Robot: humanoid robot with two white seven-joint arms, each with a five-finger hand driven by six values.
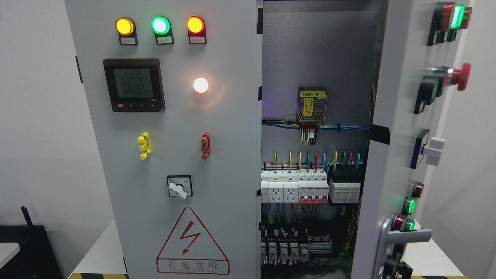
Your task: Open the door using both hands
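A grey electrical cabinet fills the head view. Its left door (170,155) is closed and carries three lit lamps, a meter (133,84), a white lamp, yellow and red handles and a warning triangle (192,242). Its right door (391,155) stands swung open towards me, seen nearly edge-on, with buttons, a red stop knob (461,76) and a silver lever handle (403,235) on its face. The open gap shows breakers (306,188), wiring and a power module (312,104). Neither of my hands nor arms shows.
The cabinet stands on a white table (99,252) with a yellow-black striped front edge. A dark object with an antenna (27,240) sits at the lower left. White walls lie on both sides.
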